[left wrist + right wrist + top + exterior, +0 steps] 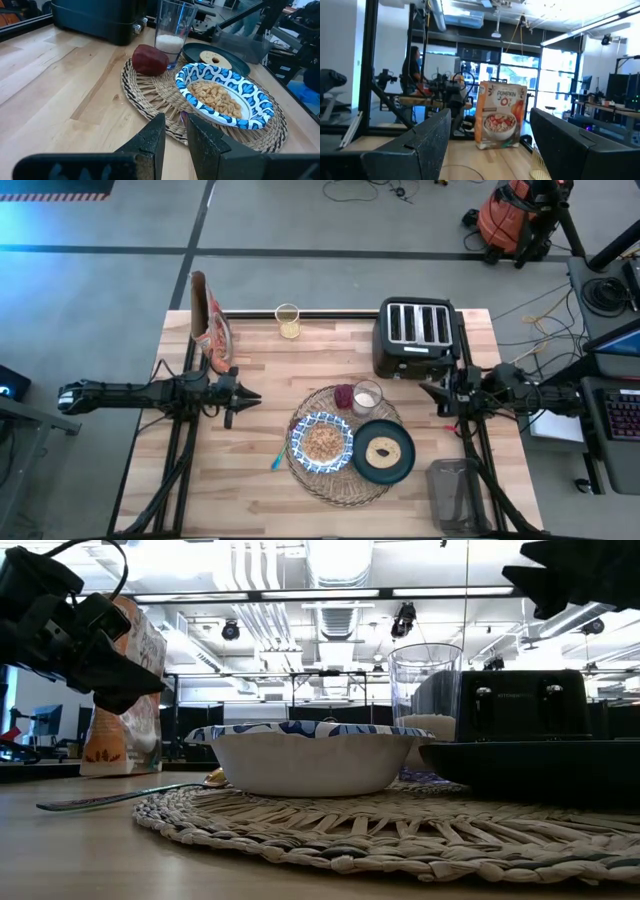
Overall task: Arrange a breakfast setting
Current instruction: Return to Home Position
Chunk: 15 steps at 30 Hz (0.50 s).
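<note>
A round woven placemat (340, 480) lies on the wooden table. On it rest a blue-and-white bowl (322, 442) of cereal, a red lump (149, 60) and a clear glass (367, 396) with white at the bottom. A dark teal plate (383, 452) with a ring-shaped bun sits on the mat's right edge. My left gripper (175, 122) hovers left of the mat, its fingers a narrow gap apart around nothing. My right gripper (490, 117) hangs partly open at the table's right edge, beside the toaster, pointing across the table.
A black toaster (415, 338) stands at the back right, and an orange cereal bag (210, 325) at the back left. A second glass (288, 320) stands by the far edge. A blue-handled utensil (278, 458) lies left of the mat. A clear container (455, 495) sits front right.
</note>
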Tool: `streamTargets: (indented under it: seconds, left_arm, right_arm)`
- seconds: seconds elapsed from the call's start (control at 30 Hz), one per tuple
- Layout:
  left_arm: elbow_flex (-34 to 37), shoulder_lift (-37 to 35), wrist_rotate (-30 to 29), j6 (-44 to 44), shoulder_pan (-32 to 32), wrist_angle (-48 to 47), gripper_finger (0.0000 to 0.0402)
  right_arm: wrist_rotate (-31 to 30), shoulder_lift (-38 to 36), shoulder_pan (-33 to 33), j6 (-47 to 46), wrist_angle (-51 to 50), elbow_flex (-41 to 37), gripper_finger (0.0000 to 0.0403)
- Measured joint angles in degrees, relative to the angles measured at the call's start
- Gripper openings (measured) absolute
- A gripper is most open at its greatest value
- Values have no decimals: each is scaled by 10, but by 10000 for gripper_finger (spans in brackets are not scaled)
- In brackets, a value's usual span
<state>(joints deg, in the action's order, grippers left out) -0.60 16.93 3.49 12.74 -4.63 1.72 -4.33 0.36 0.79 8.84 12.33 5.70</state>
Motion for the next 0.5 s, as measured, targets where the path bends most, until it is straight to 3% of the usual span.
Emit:
streamTargets:
  seconds: [0.5]
  left_arm:
    - [0, 4, 0, 0, 0, 0, 62]
  right_arm:
    - [0, -3, 0, -10, 29, -50, 260]
